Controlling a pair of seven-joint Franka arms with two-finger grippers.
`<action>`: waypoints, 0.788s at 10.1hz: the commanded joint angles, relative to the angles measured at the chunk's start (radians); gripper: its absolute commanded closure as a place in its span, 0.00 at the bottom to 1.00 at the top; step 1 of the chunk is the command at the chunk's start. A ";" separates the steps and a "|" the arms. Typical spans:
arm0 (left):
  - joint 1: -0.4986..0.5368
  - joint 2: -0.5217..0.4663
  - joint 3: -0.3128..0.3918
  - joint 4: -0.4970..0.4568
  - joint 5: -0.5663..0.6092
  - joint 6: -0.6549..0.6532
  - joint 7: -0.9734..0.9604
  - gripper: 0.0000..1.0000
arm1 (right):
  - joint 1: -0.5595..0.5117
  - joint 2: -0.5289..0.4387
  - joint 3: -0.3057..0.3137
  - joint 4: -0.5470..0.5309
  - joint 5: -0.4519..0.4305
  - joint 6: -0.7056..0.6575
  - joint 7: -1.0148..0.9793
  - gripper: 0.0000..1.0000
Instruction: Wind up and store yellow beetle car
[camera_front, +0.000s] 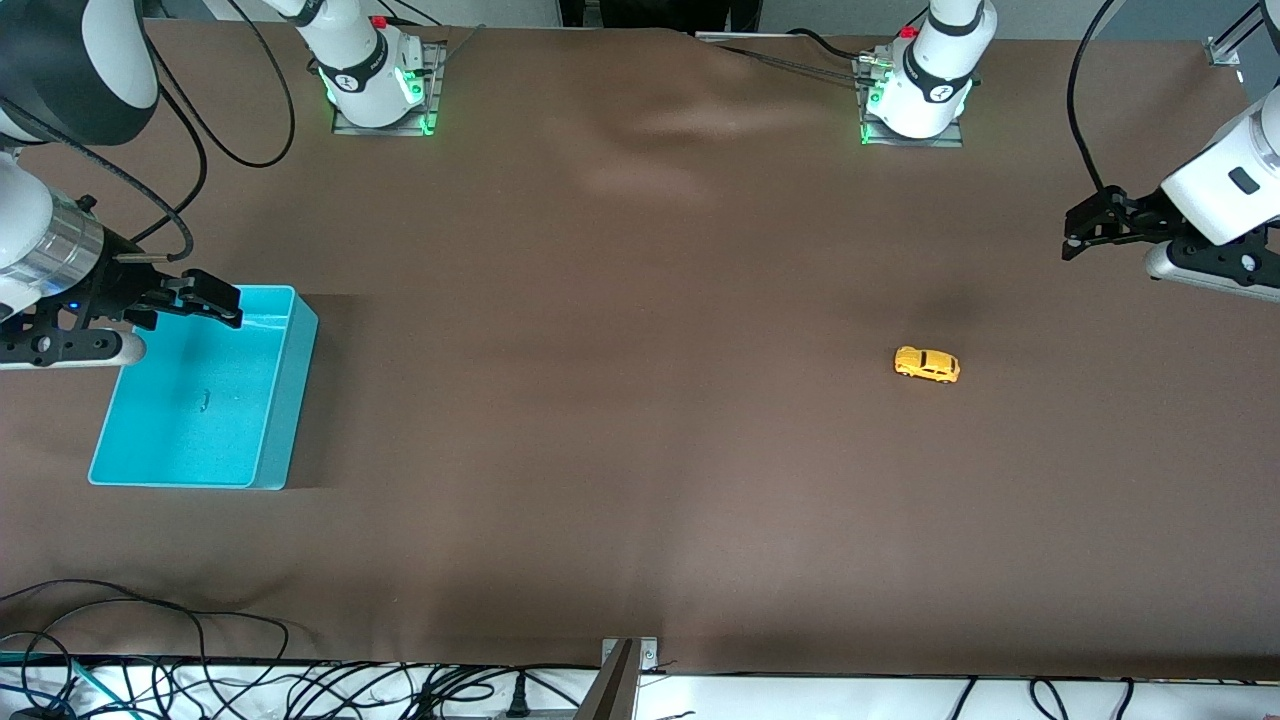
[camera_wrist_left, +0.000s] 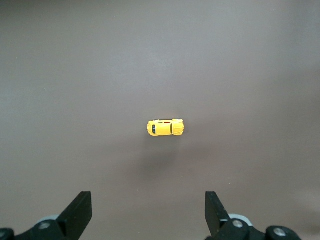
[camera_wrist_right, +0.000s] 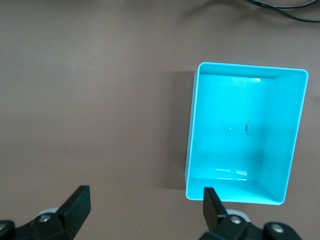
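The yellow beetle car (camera_front: 927, 364) stands on its wheels on the brown table, toward the left arm's end. It also shows in the left wrist view (camera_wrist_left: 165, 127), centred ahead of the jaws. My left gripper (camera_front: 1075, 235) is open and empty in the air, off to the side of the car toward the table's end; in its wrist view (camera_wrist_left: 147, 197) the jaws stand wide apart. The turquoise bin (camera_front: 290, 420) sits at the right arm's end and holds nothing. My right gripper (camera_front: 225, 300) is open and empty over the bin's rim (camera_wrist_right: 192, 125); its jaws (camera_wrist_right: 145, 192) stand wide apart.
The two arm bases (camera_front: 380, 90) (camera_front: 915, 100) stand along the table edge farthest from the front camera. Loose cables (camera_front: 200, 680) and a metal bracket (camera_front: 628, 665) lie along the nearest edge. Brown cloth (camera_front: 620, 400) lies between car and bin.
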 joint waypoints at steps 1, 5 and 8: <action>0.006 0.012 -0.002 0.029 -0.005 -0.021 0.001 0.00 | -0.003 -0.060 0.003 -0.069 0.003 0.012 -0.010 0.00; 0.009 0.032 0.000 0.024 -0.005 -0.018 0.007 0.00 | -0.005 -0.170 0.001 -0.126 0.003 0.014 -0.012 0.00; 0.010 0.081 0.000 0.029 -0.005 -0.018 0.009 0.00 | -0.005 -0.147 -0.002 -0.125 0.003 0.029 -0.012 0.00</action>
